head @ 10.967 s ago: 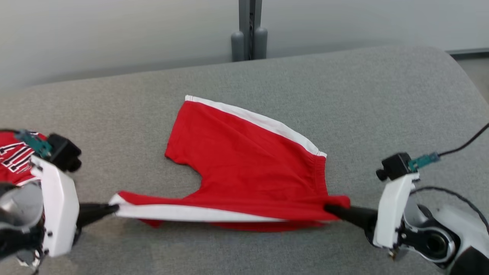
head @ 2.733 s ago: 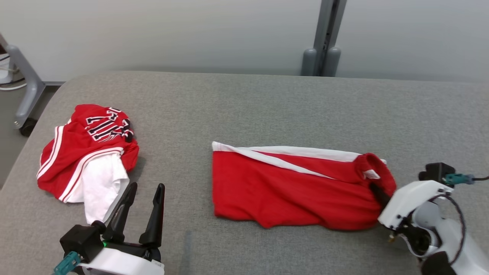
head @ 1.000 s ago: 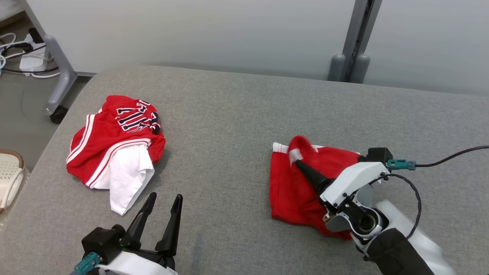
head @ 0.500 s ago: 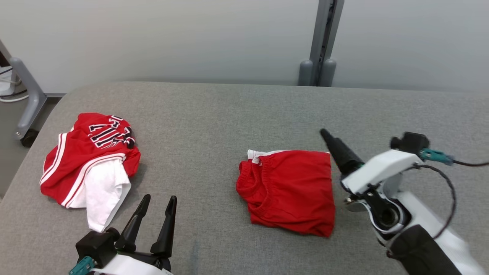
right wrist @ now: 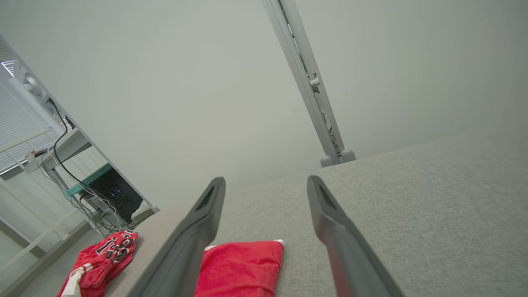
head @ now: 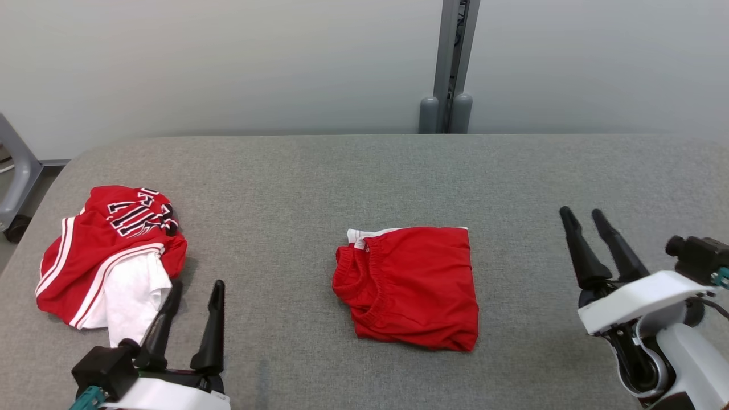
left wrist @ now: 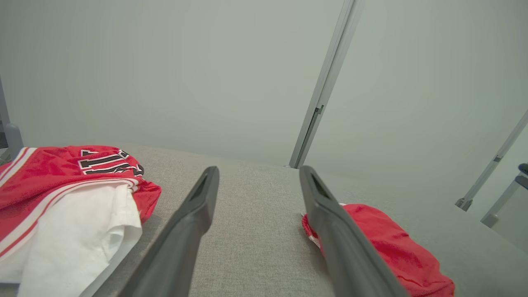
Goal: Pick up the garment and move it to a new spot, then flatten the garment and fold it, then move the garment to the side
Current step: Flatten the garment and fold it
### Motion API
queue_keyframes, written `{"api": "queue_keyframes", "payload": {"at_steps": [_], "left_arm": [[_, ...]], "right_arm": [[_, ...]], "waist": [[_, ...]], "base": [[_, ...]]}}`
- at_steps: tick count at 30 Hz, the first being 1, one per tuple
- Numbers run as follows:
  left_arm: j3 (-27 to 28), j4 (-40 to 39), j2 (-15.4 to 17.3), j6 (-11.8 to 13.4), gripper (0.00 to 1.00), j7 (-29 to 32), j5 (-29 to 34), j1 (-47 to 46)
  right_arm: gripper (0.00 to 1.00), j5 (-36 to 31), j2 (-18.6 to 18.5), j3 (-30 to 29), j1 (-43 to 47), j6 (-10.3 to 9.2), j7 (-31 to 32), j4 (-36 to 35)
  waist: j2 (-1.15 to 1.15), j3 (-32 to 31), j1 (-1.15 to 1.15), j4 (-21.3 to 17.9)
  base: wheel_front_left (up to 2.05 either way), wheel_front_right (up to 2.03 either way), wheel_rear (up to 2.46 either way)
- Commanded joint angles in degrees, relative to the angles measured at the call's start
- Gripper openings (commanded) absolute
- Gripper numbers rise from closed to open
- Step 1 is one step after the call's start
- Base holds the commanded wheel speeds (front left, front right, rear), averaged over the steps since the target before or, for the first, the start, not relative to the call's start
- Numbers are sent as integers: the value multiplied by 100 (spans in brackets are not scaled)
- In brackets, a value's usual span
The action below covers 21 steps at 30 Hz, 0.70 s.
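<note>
the folded red cloth shorts [head: 410, 287] lie flat near the middle of the grey fabric-covered worktop [head: 342, 171], with the elastic waistband turned toward the robot's left. the right pincer [head: 580, 212] hovers well off to their right, fingers apart and holding nothing. the left pincer [head: 196, 285] sits low at the near left, also spread and empty, just beside a crumpled red and white jersey [head: 108, 250].

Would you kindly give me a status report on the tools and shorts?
Left tool open, empty. Right tool open, empty. Red shorts folded, lying between them, not yet moved aside. Crumpled red jersey near left tool, clear of shorts.
</note>
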Motion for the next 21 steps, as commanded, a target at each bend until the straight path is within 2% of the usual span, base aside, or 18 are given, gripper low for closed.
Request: {"api": "queue_keyframes", "payload": {"at_steps": [1,6,7,11,16,21], "left_arm": [[138,-40,-17,-6,100,-1,69,-17],[445,-115,-60,-6,100,-1,326,9],[445,-115,-60,-6,100,-1,326,9],[575,-223,-116,-6,100,-1,560,85],[569,-320,-177,-6,100,-1,710,154],[487,-229,-191,-6,100,-1,778,197]], "right_arm": [[100,-512,104,-397,234,3,-42,-217],[100,-1929,826,-1434,1121,2,-42,-1097],[100,-1929,826,-1434,1121,2,-42,-1097],[100,-2941,1233,-1990,1663,3,-42,-1483],[100,-3888,1448,-2406,1954,2,-44,-1688],[100,-4266,1545,-2525,1992,2,-45,-1602]], "waist": [[0,10,0,-33],[0,14,0,-128],[0,14,0,-128],[0,15,0,-173],[0,31,0,-227],[0,14,0,-235]], "base": [[0,0,0],[0,0,0],[0,0,0],[0,0,0],[0,0,0],[0,0,0]]}}
